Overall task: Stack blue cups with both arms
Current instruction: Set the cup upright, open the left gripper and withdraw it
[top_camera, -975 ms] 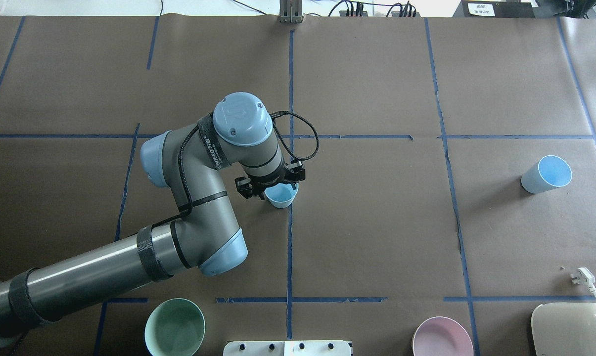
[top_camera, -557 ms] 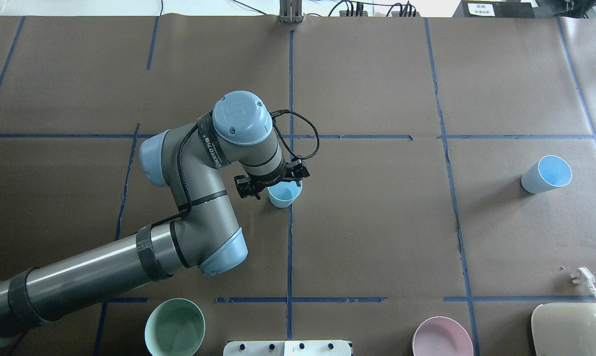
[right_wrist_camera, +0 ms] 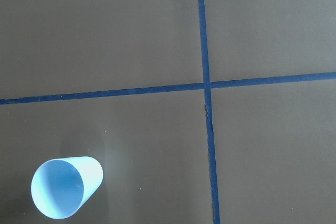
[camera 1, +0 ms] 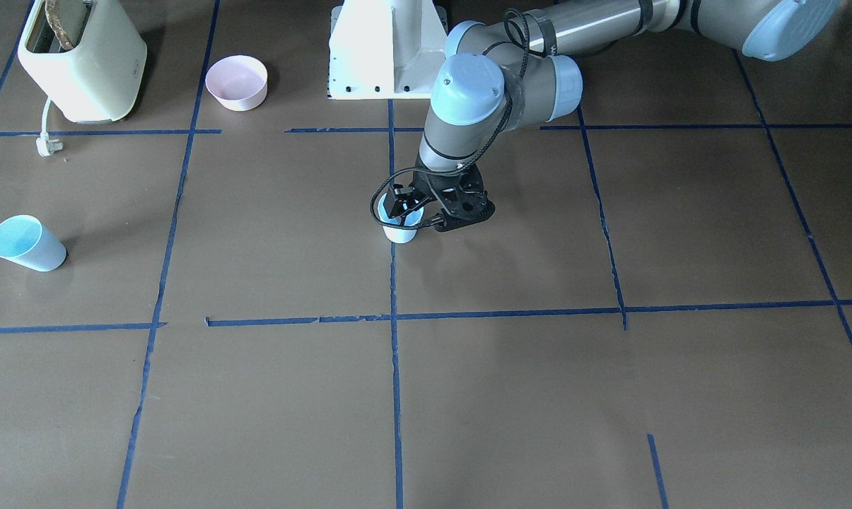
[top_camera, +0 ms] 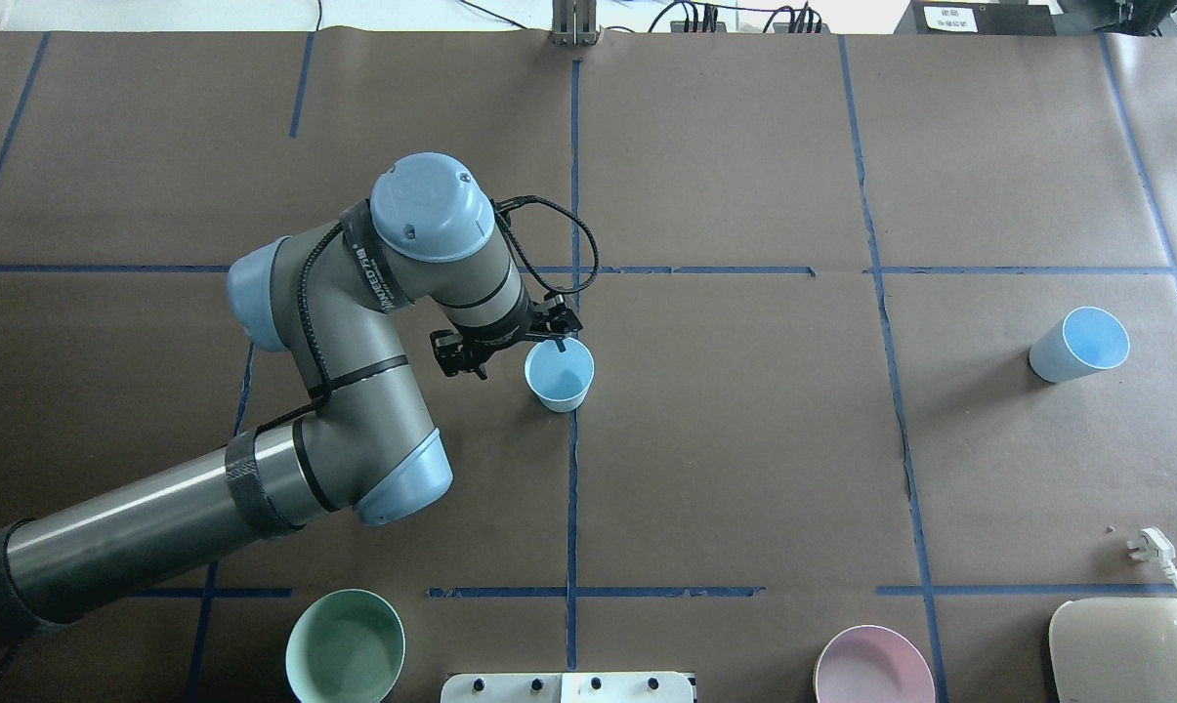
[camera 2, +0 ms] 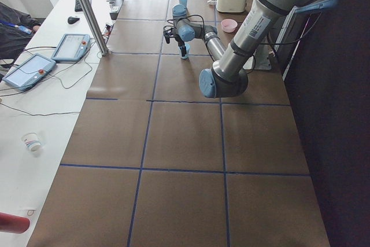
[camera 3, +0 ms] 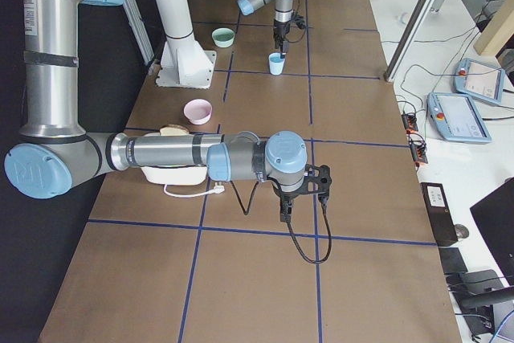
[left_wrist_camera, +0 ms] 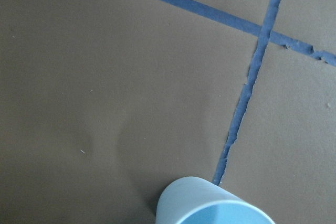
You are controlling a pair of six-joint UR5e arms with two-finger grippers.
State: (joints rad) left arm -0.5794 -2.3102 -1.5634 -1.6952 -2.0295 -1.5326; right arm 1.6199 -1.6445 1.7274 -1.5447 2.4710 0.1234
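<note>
One blue cup (top_camera: 559, 376) stands upright on the blue tape line at the table's middle; it also shows in the front view (camera 1: 399, 230) and at the bottom of the left wrist view (left_wrist_camera: 210, 205). My left gripper (top_camera: 505, 351) is open and empty, just left of and above this cup, with one finger over its rim. The second blue cup (top_camera: 1079, 344) stands alone at the far right and shows in the right wrist view (right_wrist_camera: 65, 187). My right gripper (camera 3: 301, 190) shows only in the exterior right view; it is open.
A mint-green bowl (top_camera: 345, 646) and a pink bowl (top_camera: 873, 666) sit at the near edge. A cream toaster (top_camera: 1135, 649) with its plug (top_camera: 1150, 545) is at the near right corner. The white pedestal base (camera 1: 387, 49) stands between the bowls.
My left arm has pulled back to the left, so the gripper no longer straddles the centre cup. The cup stays in place, now mostly uncovered. The far-right cup has not moved.
</note>
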